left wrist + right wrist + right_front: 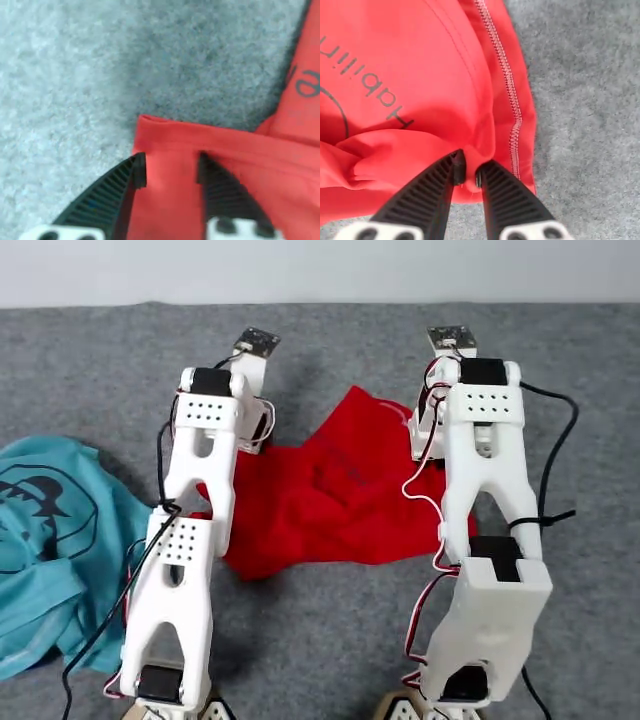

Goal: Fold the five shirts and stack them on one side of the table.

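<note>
- The red shirt (330,495) lies rumpled on the grey table (330,640), between the two arms.
- Both arms stretch forward, one over each side edge of the red shirt.
- The left gripper (170,169) has its fingers apart, straddling a hemmed corner of the red shirt.
- The right gripper (469,172) pinches a fold of the red shirt by its stitched hem.
- A teal shirt (50,530) lies heaped on the left arm's side of the red shirt.
</note>
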`<action>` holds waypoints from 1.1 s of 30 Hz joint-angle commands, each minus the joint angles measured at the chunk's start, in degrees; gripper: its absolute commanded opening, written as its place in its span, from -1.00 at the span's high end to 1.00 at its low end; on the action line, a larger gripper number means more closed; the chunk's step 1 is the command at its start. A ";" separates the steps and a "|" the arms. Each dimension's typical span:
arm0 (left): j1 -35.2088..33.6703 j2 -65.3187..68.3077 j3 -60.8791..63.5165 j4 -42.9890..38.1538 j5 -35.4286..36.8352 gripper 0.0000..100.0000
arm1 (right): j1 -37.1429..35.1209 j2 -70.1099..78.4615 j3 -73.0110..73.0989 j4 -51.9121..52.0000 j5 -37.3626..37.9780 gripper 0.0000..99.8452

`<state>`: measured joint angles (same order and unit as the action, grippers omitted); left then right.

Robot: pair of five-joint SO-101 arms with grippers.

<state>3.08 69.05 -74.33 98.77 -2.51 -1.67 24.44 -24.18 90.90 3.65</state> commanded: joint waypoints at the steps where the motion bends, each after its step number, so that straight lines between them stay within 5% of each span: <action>1: -1.58 -4.57 0.92 1.67 2.55 0.54 | 0.48 -4.26 -2.90 0.66 0.44 0.98; 10: -4.57 1.67 0.31 1.76 2.90 0.55 | 0.48 -4.18 -2.90 0.66 0.53 0.98; 21: -3.16 1.58 0.57 1.85 -2.64 1.00 | 0.48 -4.26 -2.99 0.66 0.53 0.98; 24: -3.16 0.97 0.13 1.85 -2.64 0.99 | 0.48 -5.23 -3.08 0.75 0.70 0.98; 33: -0.70 -20.84 -3.47 1.76 -0.79 0.99 | 1.45 -17.71 -3.16 2.51 4.13 0.98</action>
<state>0.97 60.26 -75.38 98.95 -4.44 -1.76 14.24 -24.18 93.01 7.08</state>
